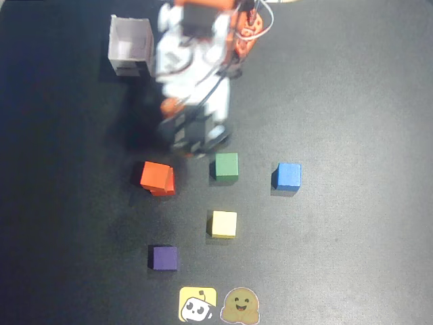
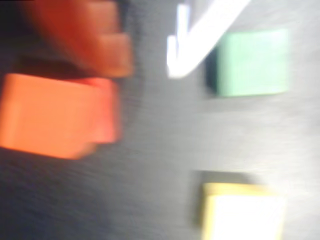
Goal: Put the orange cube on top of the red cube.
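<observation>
And here is the orange cube (image 1: 155, 175), sitting on top of the red cube (image 1: 165, 187) on the dark worktop (image 1: 352, 101), set slightly askew so a red edge peeks out along the stack's lower right side in the overhead view. The arm is blurred above it in that view, and the claw (image 1: 193, 139) hangs just above and to the right of the stack, near but apart from it, nothing between its fingers. The wrist view is smeared too: the orange cube (image 2: 50, 115) fills the left side with a strip of the red cube (image 2: 104, 112) at its right edge, an orange claw part (image 2: 85, 35) sits above it and a white finger (image 2: 200, 35) slants in from the top, a clear gap between them, so the claw is spread and empty. To the right of the stack sits the green cube (image 1: 226, 166), then the blue cube (image 1: 287, 176) further right. The yellow cube (image 1: 223, 223) lies below the green one, the purple cube (image 1: 164, 258) lower left. A white open box (image 1: 130, 46) stands at the top left beside the arm, and two stickers (image 1: 220, 305) lie at the bottom edge.
</observation>
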### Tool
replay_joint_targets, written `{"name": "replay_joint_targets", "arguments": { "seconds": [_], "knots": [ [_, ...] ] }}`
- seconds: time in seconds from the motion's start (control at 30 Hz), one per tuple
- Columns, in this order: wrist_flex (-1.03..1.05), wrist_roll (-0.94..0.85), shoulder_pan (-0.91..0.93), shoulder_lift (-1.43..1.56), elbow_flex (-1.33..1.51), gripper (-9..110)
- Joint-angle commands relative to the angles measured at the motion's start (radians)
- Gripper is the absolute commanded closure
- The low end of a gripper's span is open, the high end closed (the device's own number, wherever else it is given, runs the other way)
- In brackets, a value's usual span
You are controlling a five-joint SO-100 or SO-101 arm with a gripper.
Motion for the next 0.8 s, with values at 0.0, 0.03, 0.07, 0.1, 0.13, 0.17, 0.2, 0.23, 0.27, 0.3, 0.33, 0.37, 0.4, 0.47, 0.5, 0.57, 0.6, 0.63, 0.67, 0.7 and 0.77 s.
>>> {"name": "replay_joint_targets", "arguments": {
  "seconds": [0.0, 0.03, 0.07, 0.1, 0.13, 0.17, 0.2, 0.23, 0.27, 0.3, 0.33, 0.37, 0.4, 0.47, 0.5, 0.57, 0.6, 0.63, 0.67, 0.7, 0.77],
  "knots": [
    [0.015, 0.04, -0.064, 0.091, 0.017, 101],
    [0.018, 0.04, -0.081, 0.109, 0.028, 101],
    [0.026, 0.04, -0.095, 0.127, 0.038, 100],
    [0.032, 0.04, -0.106, 0.153, 0.054, 100],
    [0.04, 0.04, -0.117, 0.189, 0.074, 100],
    [0.048, 0.04, -0.127, 0.232, 0.098, 100],
    [0.058, 0.04, -0.135, 0.276, 0.124, 100],
    [0.072, 0.04, -0.144, 0.316, 0.149, 100],
    [0.087, 0.04, -0.149, 0.348, 0.166, 100],
    [0.101, 0.04, -0.15, 0.373, 0.178, 100],
    [0.114, 0.037, -0.15, 0.399, 0.19, 100],
    [0.127, 0.037, -0.15, 0.425, 0.202, 100],
    [0.141, 0.037, -0.153, 0.459, 0.219, 100],
    [0.172, 0.037, -0.16, 0.543, 0.261, 100],
    [0.189, 0.037, -0.163, 0.583, 0.284, 100],
    [0.19, 0.041, -0.166, 0.583, 0.302, 100],
    [0.19, 0.041, -0.166, 0.583, 0.308, 100],
    [0.192, 0.041, -0.166, 0.583, 0.313, 100],
    [0.196, 0.041, -0.166, 0.583, 0.319, 100],
    [0.196, 0.04, -0.169, 0.583, 0.328, 100],
    [0.189, 0.041, -0.173, 0.583, 0.348, 100]
  ]
}}
